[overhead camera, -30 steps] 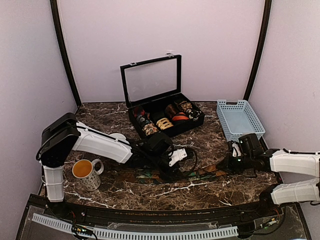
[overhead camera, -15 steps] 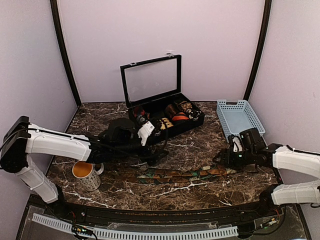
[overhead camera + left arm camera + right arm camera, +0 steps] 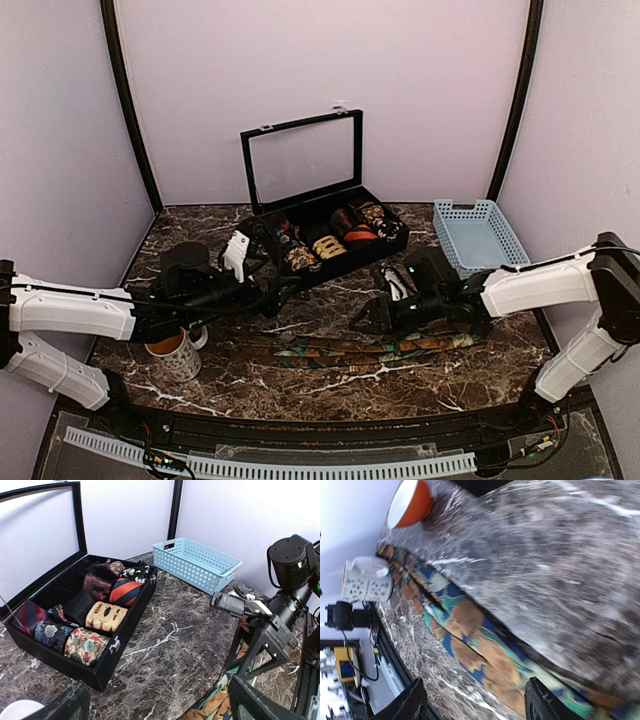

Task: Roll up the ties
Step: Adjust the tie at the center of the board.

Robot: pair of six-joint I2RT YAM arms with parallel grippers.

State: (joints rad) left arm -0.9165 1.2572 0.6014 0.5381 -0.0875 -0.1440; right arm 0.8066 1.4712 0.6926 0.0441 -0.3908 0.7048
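Observation:
One long tie, patterned in brown, teal and blue, lies flat across the front of the marble table. It also shows in the right wrist view and at the bottom of the left wrist view. My left gripper hovers open behind the tie's left part, near the black box; nothing lies between its fingers. Open as well, my right gripper hangs just above the tie's middle, its fingers apart and the tie below them, not held.
An open black box holding several rolled ties stands at the back centre. A blue basket sits at the back right. A patterned mug stands front left, and an orange bowl lies beyond it.
Both grippers let go of the tie and opened. The left one pulled back to the left toward the box. The right one slid left from the tie's right end toward its middle.

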